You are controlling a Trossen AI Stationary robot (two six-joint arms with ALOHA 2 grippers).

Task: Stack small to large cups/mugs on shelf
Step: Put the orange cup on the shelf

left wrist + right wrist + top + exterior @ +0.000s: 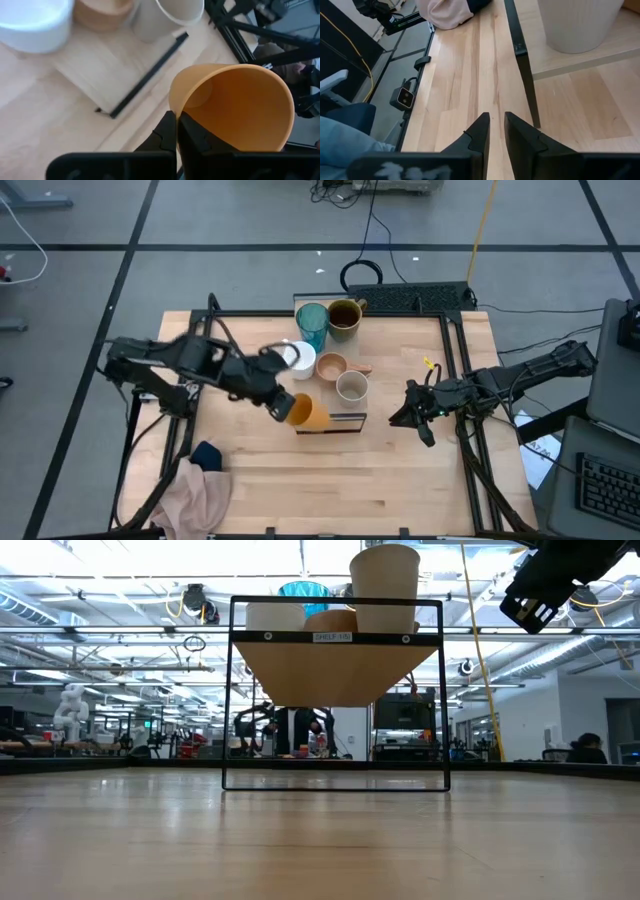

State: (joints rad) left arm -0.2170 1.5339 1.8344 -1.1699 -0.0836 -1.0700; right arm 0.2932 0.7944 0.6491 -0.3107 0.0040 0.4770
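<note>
The light-wood shelf (345,420) stands mid-table. On it stand the teal tumbler (312,325), the dark olive mug (345,317), the white mug (298,360), the tan wooden handled cup (332,366) and the small beige cup (352,387). My left gripper (283,404) is shut on the small orange cup (312,413) over the shelf's near end. My right gripper (415,416) hovers right of the shelf, empty, its fingers a narrow gap apart (496,131). My left gripper holds the orange cup by its rim (175,107). One finger (195,135) is inside the cup and one (165,134) outside, with the wall pinched between them. The fingers come slanting from the table's left. The cup is tipped, its mouth toward the gripper.
A pink cloth with a dark blue piece (200,480) lies at the near left corner. Black frame rails (455,370) run along the table's sides. A black keyboard (420,298) lies at the far edge. Bare wood (340,480) lies near of the shelf.
</note>
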